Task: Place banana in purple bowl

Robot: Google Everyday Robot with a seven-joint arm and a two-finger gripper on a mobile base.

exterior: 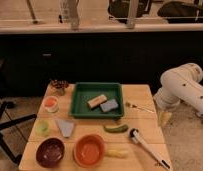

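Observation:
The banana (116, 153), small and pale yellow, lies on the wooden table near its front edge, just right of the orange bowl (89, 149). The purple bowl (50, 152) stands at the front left corner, left of the orange bowl, with nothing in it. My gripper (165, 118) hangs pointing down off the table's right edge, below the white arm (182, 87). It is well away from the banana, open, and holds nothing.
A green tray (81, 102) with two block-shaped items sits at the table's back edge. A green cucumber-like vegetable (116, 128), a black-and-white brush (147, 147) and a fork (140, 106) lie to the right. Small cups and a grey cloth (66, 127) are on the left.

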